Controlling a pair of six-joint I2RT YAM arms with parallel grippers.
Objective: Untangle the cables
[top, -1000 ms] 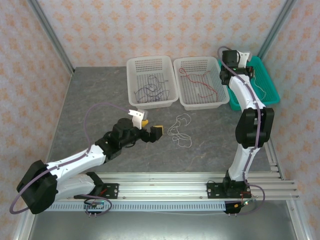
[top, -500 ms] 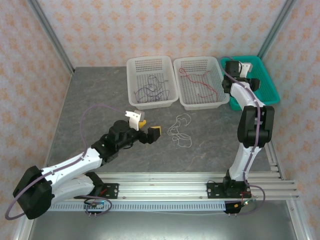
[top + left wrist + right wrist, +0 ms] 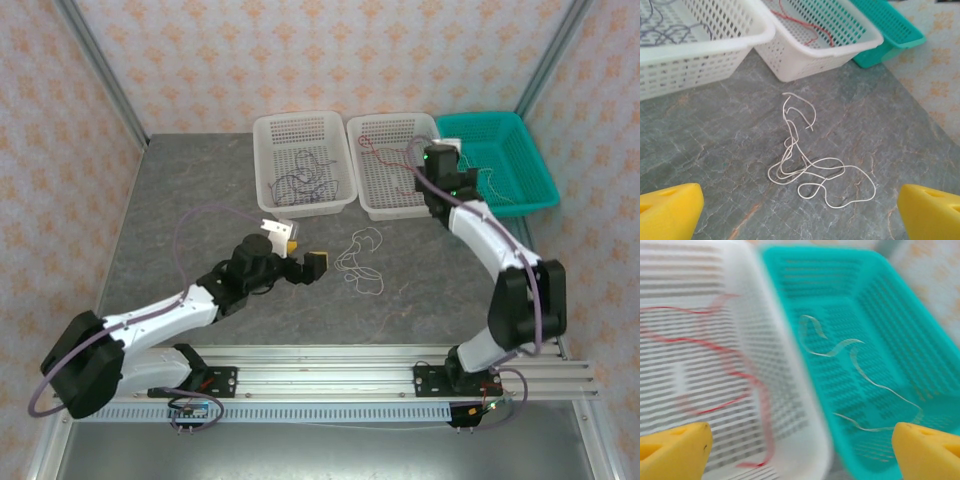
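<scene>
Task looked mostly done: dark cable (image 3: 300,180) lay in left white basket (image 3: 262,150), red cable (image 3: 730,365) in middle white basket (image 3: 400,210), pale cable (image 3: 855,355) in teal basket (image 3: 530,190), white tangle (image 3: 790,150) lay unsorted on surface (image 3: 200,190) before wide-apart left pincer (image 3: 302,252); right pincer (image 3: 800,447) was apart over baskets.

A white cable (image 3: 360,262) lies in loops on the grey table (image 3: 180,200), just right of the left gripper (image 3: 303,253), whose yellow fingers are apart. At the far side, the left basket (image 3: 300,116) holds a dark cable (image 3: 300,182). The middle basket (image 3: 390,117) holds a red cable (image 3: 385,150). The right gripper (image 3: 436,162) hangs over the middle basket's right edge.
</scene>
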